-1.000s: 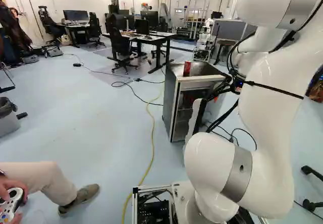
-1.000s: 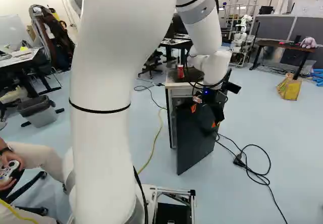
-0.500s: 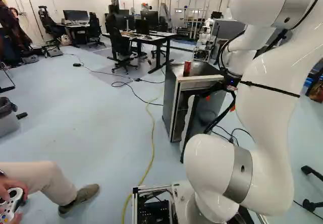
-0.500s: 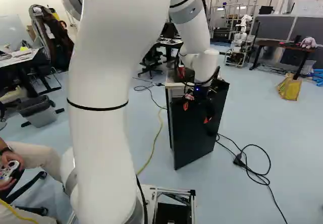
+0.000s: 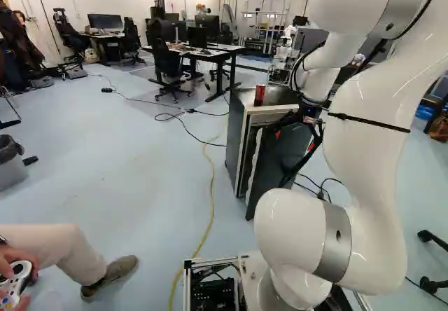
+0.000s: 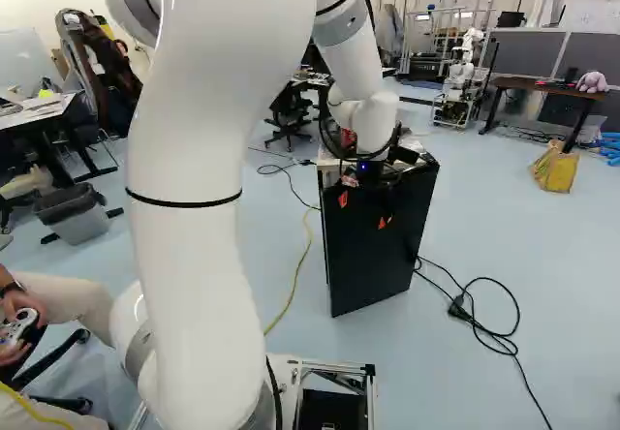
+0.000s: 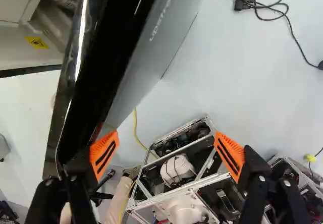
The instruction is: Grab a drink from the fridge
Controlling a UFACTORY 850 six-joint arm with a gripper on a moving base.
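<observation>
From behind my arm (image 5: pixel 371 164), left and right, two cameras are facing ahead and slightly down, both catching the fridge (image 5: pixel 240 139) and its door (image 6: pixel 378 246). My wrist camera is looking closely past that door, down toward my base (image 7: pixel 174 193).

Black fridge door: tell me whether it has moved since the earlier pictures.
Yes. In the left base view, the black door has swung toward closed, nearer the unmoved dark fridge cabinet.

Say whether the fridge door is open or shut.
The door is open: the wrist view shows the pale fridge interior beyond its edge.
</observation>
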